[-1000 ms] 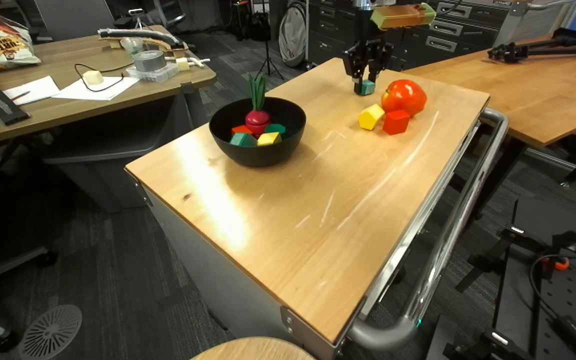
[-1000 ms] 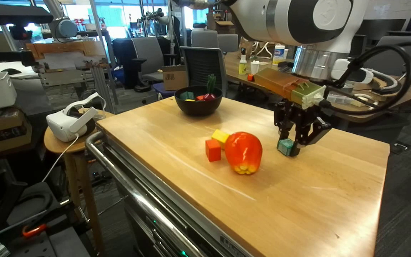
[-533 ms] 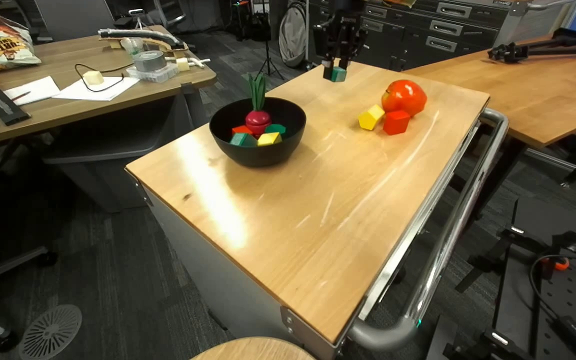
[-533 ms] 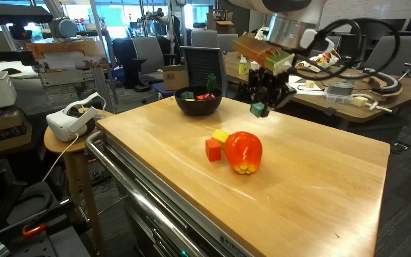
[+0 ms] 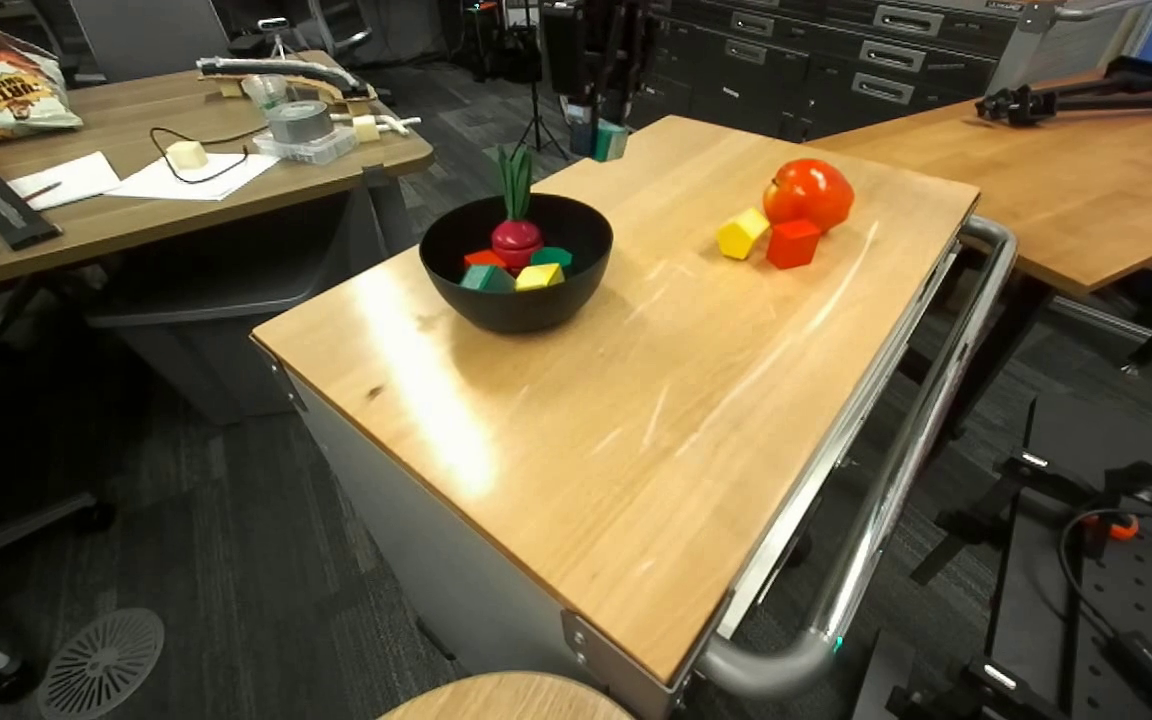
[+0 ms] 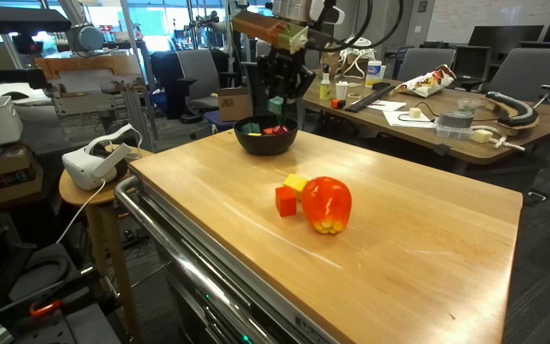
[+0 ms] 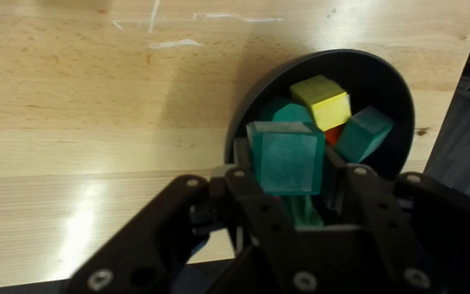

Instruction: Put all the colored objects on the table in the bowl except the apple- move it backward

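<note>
My gripper (image 7: 286, 157) is shut on a green block (image 7: 289, 163). In both exterior views the held block (image 5: 610, 143) (image 6: 275, 105) is in the air near the black bowl (image 5: 526, 312) (image 6: 264, 145). In the wrist view it overlaps the bowl (image 7: 377, 77). The bowl holds the dark-red fruit (image 5: 516, 240) with its green stem, a yellow block (image 7: 333, 110), green blocks (image 7: 363, 132) and a red piece (image 5: 483, 261). The apple (image 5: 809, 193) (image 6: 326, 204), a yellow block (image 5: 742, 234) (image 6: 295, 183) and a red block (image 5: 793, 244) (image 6: 285, 201) sit close together on the table (image 5: 586, 430).
A metal rail (image 5: 896, 480) runs along one table edge. A stool with a white headset (image 6: 91, 165) stands past one end. A cluttered wooden desk (image 6: 375, 112) and a longer wooden desk (image 5: 1116, 170) stand nearby.
My gripper has lifted the green block off the table beside the apple and carried it over to the bowl. The apple and the loose yellow and red blocks have not moved.
</note>
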Robot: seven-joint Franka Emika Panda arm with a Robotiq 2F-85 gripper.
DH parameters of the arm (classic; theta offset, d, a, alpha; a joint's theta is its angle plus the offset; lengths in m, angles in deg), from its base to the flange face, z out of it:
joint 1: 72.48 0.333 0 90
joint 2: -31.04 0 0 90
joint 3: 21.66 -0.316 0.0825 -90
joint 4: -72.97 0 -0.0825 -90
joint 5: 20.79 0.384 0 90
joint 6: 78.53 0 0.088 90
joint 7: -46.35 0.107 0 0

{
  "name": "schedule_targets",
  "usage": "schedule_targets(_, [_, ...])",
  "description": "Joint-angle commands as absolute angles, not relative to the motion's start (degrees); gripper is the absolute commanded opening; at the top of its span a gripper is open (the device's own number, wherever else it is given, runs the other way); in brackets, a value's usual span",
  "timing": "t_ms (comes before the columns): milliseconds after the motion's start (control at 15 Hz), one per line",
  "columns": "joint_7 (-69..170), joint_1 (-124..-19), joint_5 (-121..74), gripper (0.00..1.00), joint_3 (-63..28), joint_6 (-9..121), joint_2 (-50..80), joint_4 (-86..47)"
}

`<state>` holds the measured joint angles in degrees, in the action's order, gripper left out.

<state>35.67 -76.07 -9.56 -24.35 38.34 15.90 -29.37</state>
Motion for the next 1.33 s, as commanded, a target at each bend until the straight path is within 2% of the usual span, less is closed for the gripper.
schedule_targets(0, [32.5,-73.8,-9.4,0.14,-25.6,45.7,16.6,-32.7])
schedule_targets(200, [32.8,-72.8,-9.8,0.14,-25.8,50.8,14.2,-32.8])
schedule_targets(267, [33.1,-72.8,-9.8,0.64,-25.7,51.3,13.5,-32.6])
schedule_targets(333, [33.1,-73.1,-9.6,0.65,-25.6,50.8,13.1,-32.4])
schedule_targets(400, [33.4,-73.4,-9.4,0.71,-25.5,50.6,12.8,-32.3])
schedule_targets(533, [34.8,-74.8,-8.9,0.88,-24.6,46.8,12.8,-31.2])
schedule_targets(667, [36.1,-76.2,-9.2,1.00,-23.1,45.0,13.9,-31.3])
schedule_targets(1067, [32.1,-80.5,-14.1,1.00,-18.1,37.9,15.7,-31.9])
schedule_targets(1267, [33.7,-80.5,-12.9,1.00,-18.3,40.3,14.7,-31.9])
